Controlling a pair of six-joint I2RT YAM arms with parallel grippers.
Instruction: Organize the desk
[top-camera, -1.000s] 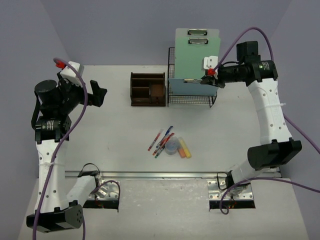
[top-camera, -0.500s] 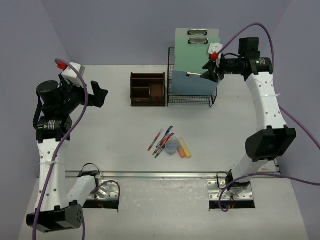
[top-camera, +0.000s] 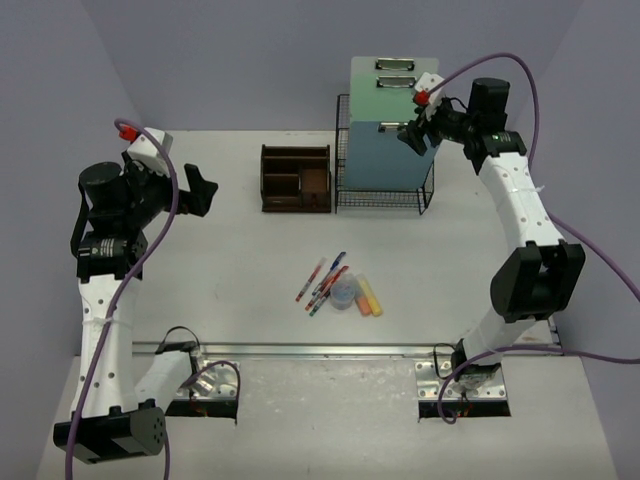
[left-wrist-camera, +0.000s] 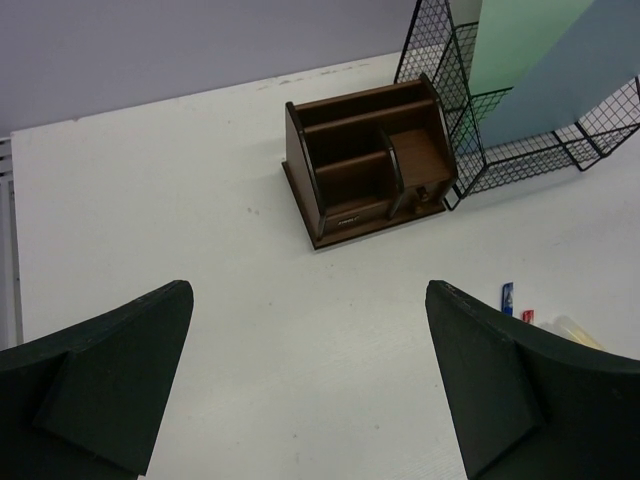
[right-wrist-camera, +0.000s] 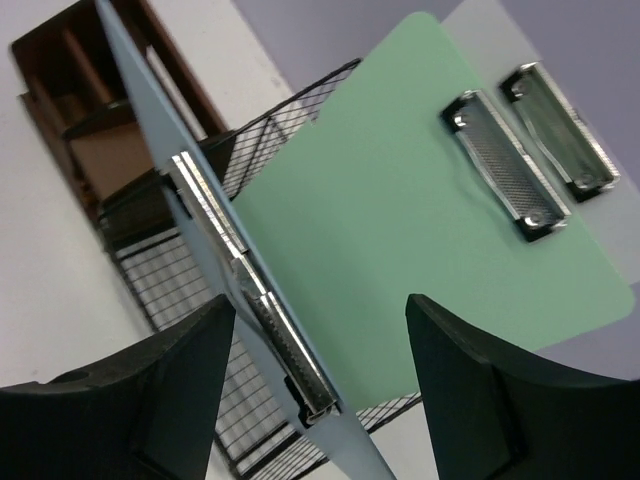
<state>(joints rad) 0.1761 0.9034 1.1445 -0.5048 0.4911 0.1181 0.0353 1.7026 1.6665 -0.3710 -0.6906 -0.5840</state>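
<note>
The white desk (top-camera: 230, 260) holds a dark-brown wooden organizer (top-camera: 296, 178) and a black wire rack (top-camera: 385, 196) at the back. A blue clipboard (top-camera: 380, 155) stands in the rack in front of green clipboards (top-camera: 392, 88). My right gripper (top-camera: 413, 136) hovers at the blue board's top right corner, open. In the right wrist view the blue clipboard's edge and metal clip (right-wrist-camera: 262, 312) run between the spread fingers of the right gripper (right-wrist-camera: 320, 305), near the left one and untouched. My left gripper (top-camera: 201, 190) hangs open over bare desk at the left, nothing between its fingers (left-wrist-camera: 120, 360).
Several pens (top-camera: 324, 283), a small round translucent container (top-camera: 343, 294) and yellow and orange markers (top-camera: 369, 297) lie mid-desk. A metal rail (top-camera: 320, 350) with mounting plates runs along the near edge. The left wrist view shows the organizer (left-wrist-camera: 365, 165) and rack (left-wrist-camera: 470, 140) ahead.
My right gripper has carried the blue clipboard toward the back and opened to let it go. The clipboard now stands upright in the rack. The left arm barely moved.
</note>
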